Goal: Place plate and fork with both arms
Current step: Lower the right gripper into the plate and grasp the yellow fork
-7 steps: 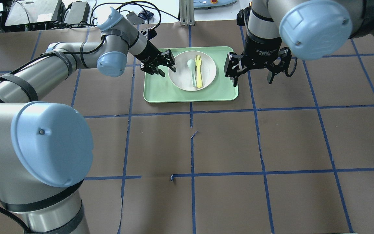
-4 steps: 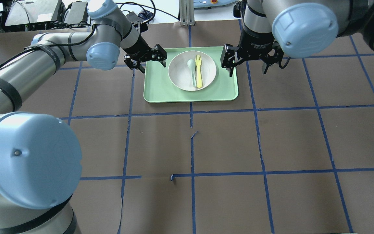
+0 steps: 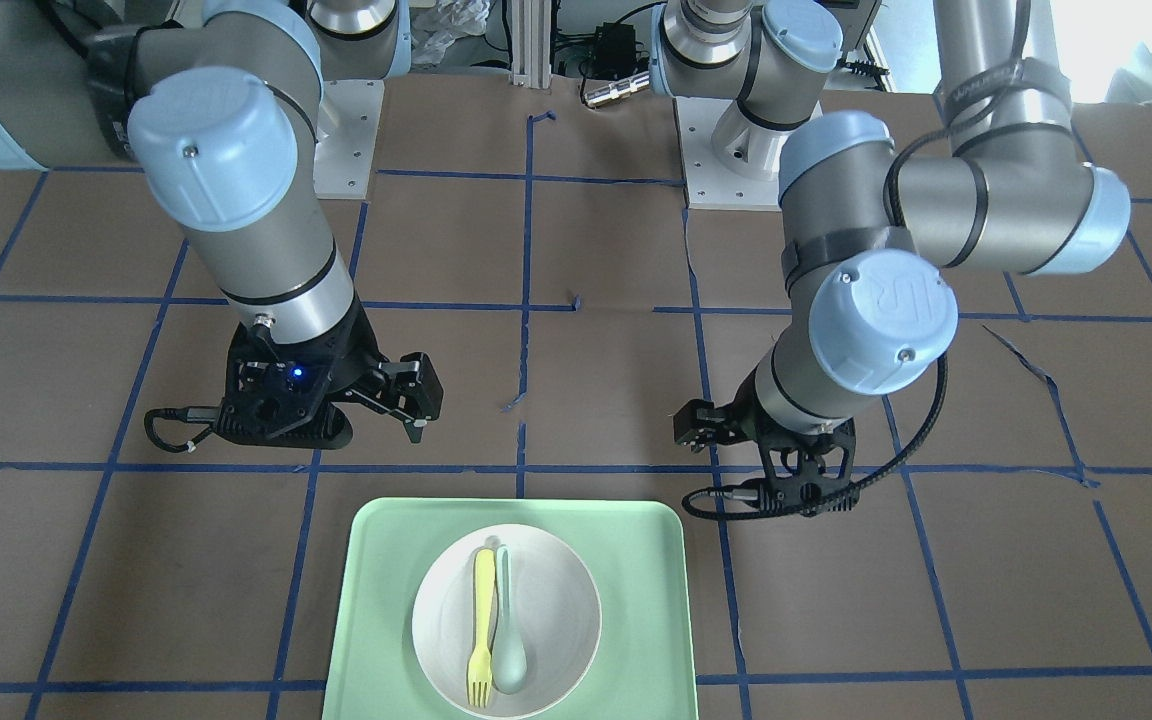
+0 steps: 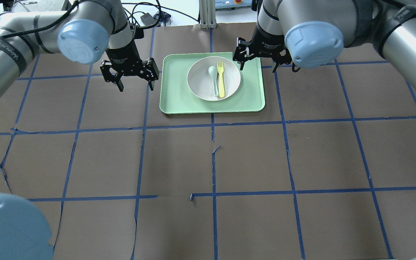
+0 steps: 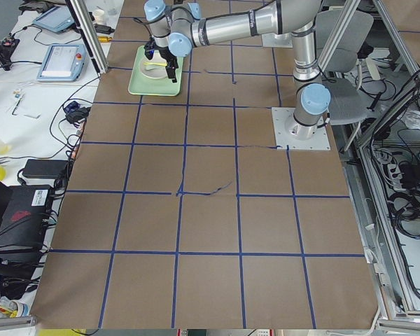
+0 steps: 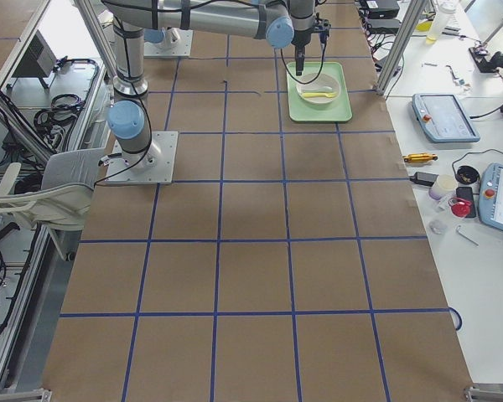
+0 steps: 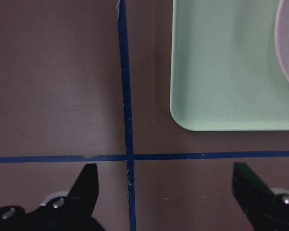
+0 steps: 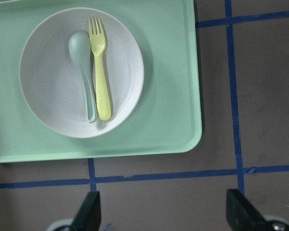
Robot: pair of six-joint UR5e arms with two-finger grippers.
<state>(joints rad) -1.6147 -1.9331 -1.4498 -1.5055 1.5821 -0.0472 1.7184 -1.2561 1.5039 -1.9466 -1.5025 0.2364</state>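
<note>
Draws left gripper back from plate and moves right gripper toward it, both spread empty; risks pinching spoon just beside fork.

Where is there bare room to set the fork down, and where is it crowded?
Free: bare strips of the tray left and right of the plate, and the brown table between tray and robot. Crowded: the plate, where fork and spoon lie side by side.
</note>
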